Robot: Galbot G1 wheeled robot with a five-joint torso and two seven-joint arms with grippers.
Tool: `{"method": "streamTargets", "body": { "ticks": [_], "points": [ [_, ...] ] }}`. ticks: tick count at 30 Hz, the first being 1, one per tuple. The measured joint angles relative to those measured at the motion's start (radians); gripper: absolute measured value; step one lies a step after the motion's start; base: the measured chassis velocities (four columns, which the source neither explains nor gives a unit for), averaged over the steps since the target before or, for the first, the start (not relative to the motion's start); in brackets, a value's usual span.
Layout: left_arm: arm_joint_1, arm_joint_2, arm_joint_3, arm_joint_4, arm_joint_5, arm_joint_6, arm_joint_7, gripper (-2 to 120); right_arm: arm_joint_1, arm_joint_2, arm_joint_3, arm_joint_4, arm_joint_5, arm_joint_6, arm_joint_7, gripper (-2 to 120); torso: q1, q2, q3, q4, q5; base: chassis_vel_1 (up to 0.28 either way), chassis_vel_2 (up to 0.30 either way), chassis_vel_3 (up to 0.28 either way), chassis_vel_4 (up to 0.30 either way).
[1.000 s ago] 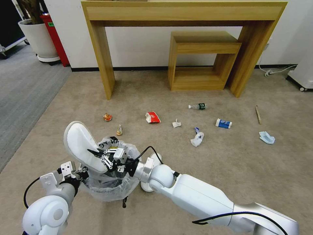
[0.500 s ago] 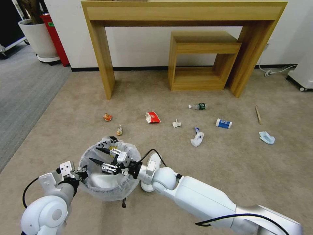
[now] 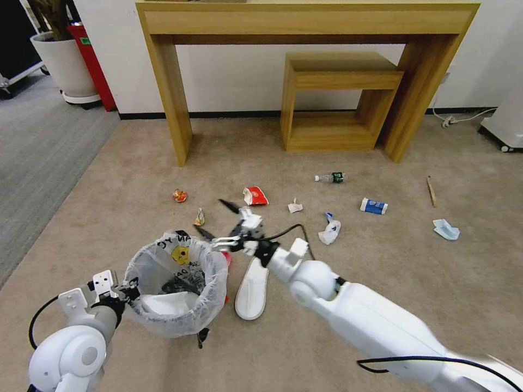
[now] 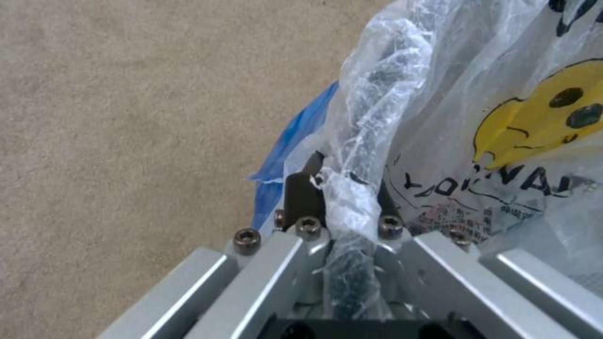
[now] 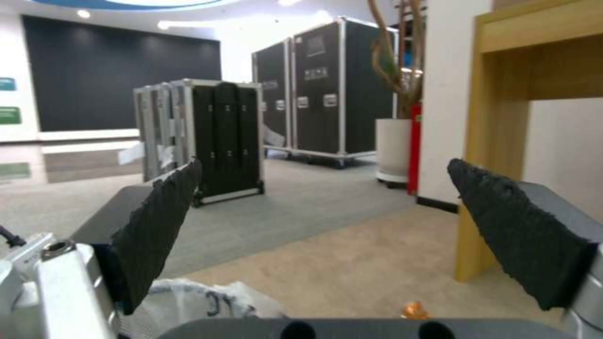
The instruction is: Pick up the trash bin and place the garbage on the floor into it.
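Crinkly translucent plastic bag (image 4: 440, 117) lining trash bin (image 3: 174, 283). Short-pile matt carpet (image 3: 381, 261). Smooth wood-grain table (image 3: 305, 22). Metal left gripper (image 4: 342, 216) with black fingertips; rough black rubber pads (image 5: 157, 230) on right gripper (image 5: 327, 226). Soft cloth slipper (image 3: 251, 288).

Our right gripper (image 3: 215, 219), which a second ago pinched a white slipper over the trash bin (image 3: 175, 287), is now out of it, jaws spread and empty, above the floor (image 3: 381, 261). That slipper (image 3: 166, 303) now lies inside the bin, which sits slightly lower in view.
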State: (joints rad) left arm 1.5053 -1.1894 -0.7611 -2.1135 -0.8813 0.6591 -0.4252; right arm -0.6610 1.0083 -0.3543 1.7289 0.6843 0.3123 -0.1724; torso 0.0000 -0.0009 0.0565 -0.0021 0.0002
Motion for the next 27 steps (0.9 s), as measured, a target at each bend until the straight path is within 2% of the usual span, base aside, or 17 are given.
{"method": "streamTargets", "body": {
  "ticks": [3, 6, 11, 14, 15, 18, 19, 21, 22, 25, 27],
  "points": [
    [-0.003, 0.004, 0.000, 0.010, -0.001, 0.000, -0.001, 1, -0.032, -0.030, 0.051, 0.037, 0.011, -0.008, 0.009, 100, 0.000, 0.000, 0.000, 0.0000, 0.0000, 0.000, 0.000, 0.000, 0.000],
    [-0.010, 0.014, -0.003, 0.027, -0.005, 0.000, -0.003, 1, -0.106, -0.069, 0.156, 0.107, 0.036, -0.038, 0.040, 100, 0.000, 0.000, 0.000, 0.0000, 0.0000, 0.000, 0.000, 0.000, 0.000],
    [-0.012, 0.021, -0.009, 0.042, -0.006, 0.000, -0.005, 1, -0.173, -0.096, 0.234, 0.151, 0.085, -0.068, 0.092, 100, 0.000, 0.000, 0.000, 0.0000, -0.0001, 0.000, 0.000, 0.000, 0.000],
    [-0.013, 0.023, -0.012, 0.048, -0.006, -0.003, -0.005, 1, -0.233, -0.120, 0.285, 0.186, 0.177, -0.131, 0.189, 100, 0.000, 0.000, 0.000, 0.0000, -0.0002, 0.000, 0.000, 0.000, 0.000],
    [-0.013, 0.023, -0.012, 0.048, -0.006, -0.003, -0.005, 1, -0.233, -0.120, 0.285, 0.186, 0.177, -0.131, 0.189, 100, 0.000, 0.000, 0.000, 0.0000, -0.0002, 0.000, 0.000, 0.000, 0.000],
    [-0.014, 0.021, -0.012, 0.048, -0.006, -0.004, -0.006, 1, -0.268, -0.124, 0.291, 0.201, 0.290, -0.225, 0.308, 100, 0.000, 0.000, 0.000, 0.0000, -0.0001, 0.000, 0.000, 0.000, 0.000],
    [-0.014, 0.021, -0.012, 0.048, -0.006, -0.004, -0.006, 1, -0.268, -0.124, 0.291, 0.201, 0.290, -0.225, 0.308, 100, 0.000, 0.000, 0.000, 0.0000, -0.0001, 0.000, 0.000, 0.000, 0.000],
    [-0.015, 0.018, -0.012, 0.046, -0.006, -0.004, -0.006, 1, -0.274, -0.111, 0.267, 0.188, 0.351, -0.281, 0.408, 100, 0.000, 0.000, 0.000, 0.0000, -0.0003, 0.000, 0.000, 0.000, 0.000],
    [-0.015, 0.018, -0.012, 0.046, -0.006, -0.004, -0.006, 1, -0.274, -0.111, 0.267, 0.188, 0.351, -0.281, 0.408, 100, 0.000, 0.000, 0.000, 0.0000, -0.0003, 0.000, 0.000, 0.000, 0.000],
    [-0.014, 0.016, -0.015, 0.041, -0.006, -0.005, -0.007, 1, -0.281, -0.090, 0.214, 0.140, 0.379, -0.357, 0.534, 100, 0.000, 0.000, 0.000, 0.0001, -0.0003, 0.000, 0.000, 0.000, 0.000],
    [-0.014, 0.016, -0.018, 0.039, -0.006, -0.005, -0.007, 1, -0.284, -0.082, 0.195, 0.129, 0.385, -0.377, 0.569, 100, 0.000, 0.000, 0.000, 0.0000, -0.0004, 0.000, 0.000, 0.000, 0.000]
  ]
}}
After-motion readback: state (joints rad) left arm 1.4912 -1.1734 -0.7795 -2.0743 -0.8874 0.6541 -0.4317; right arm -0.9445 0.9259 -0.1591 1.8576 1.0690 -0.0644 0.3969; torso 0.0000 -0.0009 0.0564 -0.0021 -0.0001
